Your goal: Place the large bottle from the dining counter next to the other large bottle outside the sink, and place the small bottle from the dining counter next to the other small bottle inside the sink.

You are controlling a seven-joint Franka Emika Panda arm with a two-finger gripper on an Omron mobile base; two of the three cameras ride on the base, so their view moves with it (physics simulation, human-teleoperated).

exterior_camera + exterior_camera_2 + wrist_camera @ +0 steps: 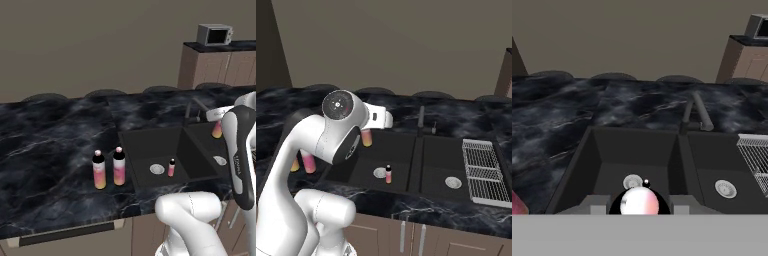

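My gripper (367, 131) hangs over the left basin of the sink (401, 145), shut on a small pink-and-orange bottle (367, 139). In the left base view the gripper (217, 124) and its bottle (217, 131) show partly behind my forearm. In the hand view the held bottle's round top (639, 202) sits between the fingers. Another small bottle (171, 168) (388, 174) stands upright on the left basin floor by the drain. Two large bottles (99, 170) (119, 166) stand side by side on the black marble counter (50, 150), just left of the sink (150, 145).
A thin dark faucet (421, 120) (694, 110) rises behind the basin divider. A ribbed grey drain rack (483, 170) lies right of the right basin. Dark stool tops (105, 93) line the counter's far edge. A microwave (214, 35) sits on a far cabinet.
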